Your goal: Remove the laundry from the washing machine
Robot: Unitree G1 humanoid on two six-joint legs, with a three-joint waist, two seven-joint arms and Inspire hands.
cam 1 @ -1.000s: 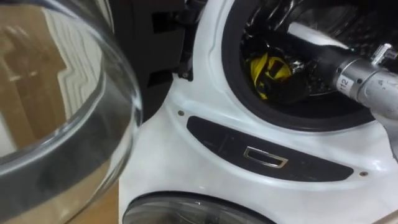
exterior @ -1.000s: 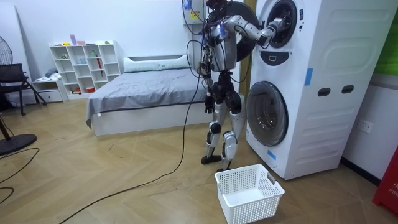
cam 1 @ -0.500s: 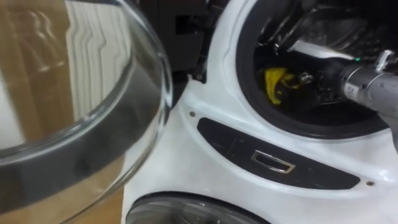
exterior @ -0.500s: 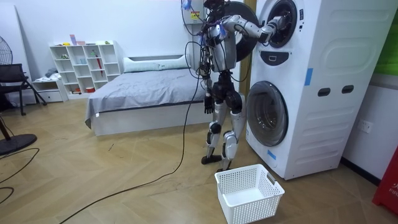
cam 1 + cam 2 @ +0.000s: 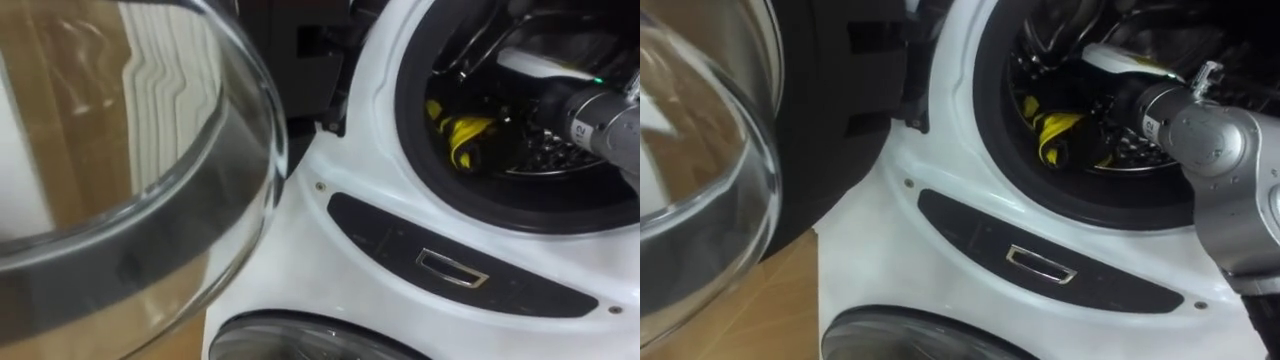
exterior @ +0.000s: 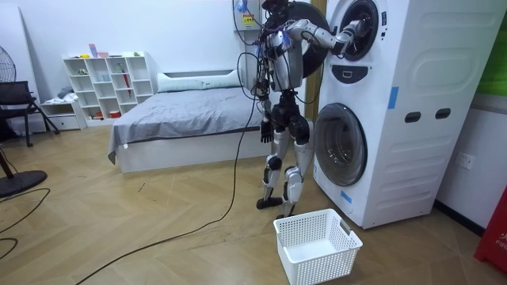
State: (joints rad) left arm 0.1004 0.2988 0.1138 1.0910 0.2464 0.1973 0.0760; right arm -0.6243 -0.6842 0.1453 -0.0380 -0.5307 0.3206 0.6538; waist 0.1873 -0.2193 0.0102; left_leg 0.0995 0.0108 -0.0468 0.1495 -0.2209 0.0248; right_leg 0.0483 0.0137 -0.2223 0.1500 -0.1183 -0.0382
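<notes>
An open glass door (image 5: 140, 190) swings wide at the left of the eye views, beside the white front of the stacked washing machine (image 6: 412, 119), where a dark control strip (image 5: 450, 270) runs below the upper drum's round opening. Inside that drum, a yellow garment (image 5: 462, 135) lies bunched against the dark rear wall, low and left of centre. The robot's right arm reaches in from the right, and its right hand (image 5: 1102, 118) sits just beside the garment, on its right edge. The hand is dark against the dark drum, and whether it has taken hold of the cloth or is merely touching it cannot be told. The garment's full shape is also lost in shadow. In the room view the robot stands upright at the machine, its left hand (image 6: 265, 131) hanging by its hip, too small to read, and a white laundry basket (image 6: 317, 245) stands on the floor near its feet.
</notes>
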